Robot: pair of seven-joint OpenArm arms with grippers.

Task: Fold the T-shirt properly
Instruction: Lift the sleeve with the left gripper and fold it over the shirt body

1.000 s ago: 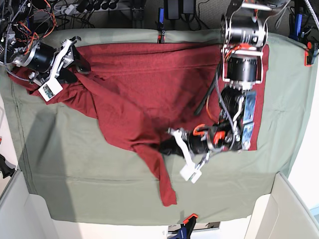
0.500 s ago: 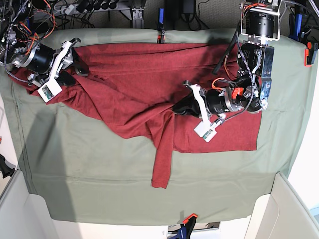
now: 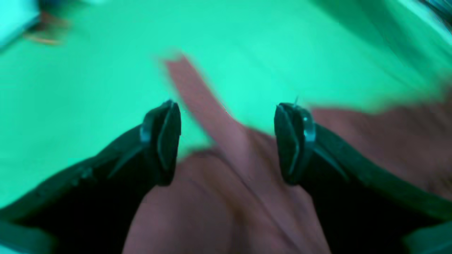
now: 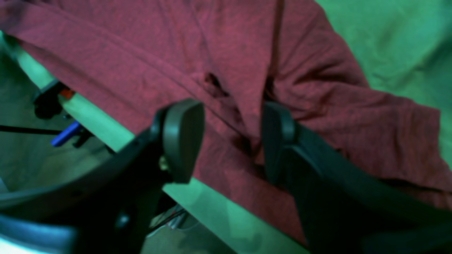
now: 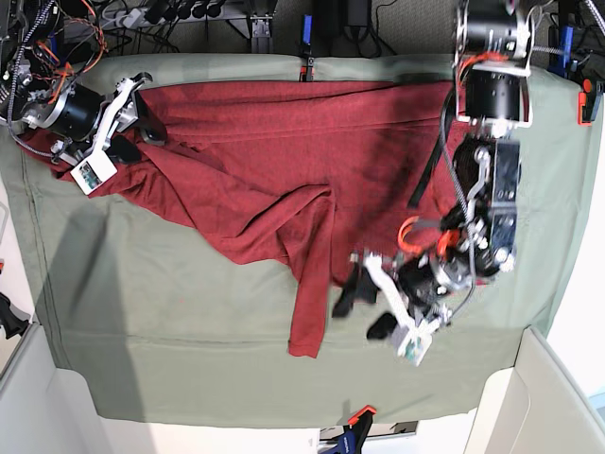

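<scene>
The T-shirt sprawls rumpled across the table cloth — folding barely begun; the left gripper gapes empty beside the dangling sleeve; the right gripper is open above the far corner.

The right gripper has its jaws parted above a raised fold of the dark red T-shirt, no cloth held between them. The shirt lies just short of the far edge of the green-covered surface. A blue clamp shows past that edge.
</scene>
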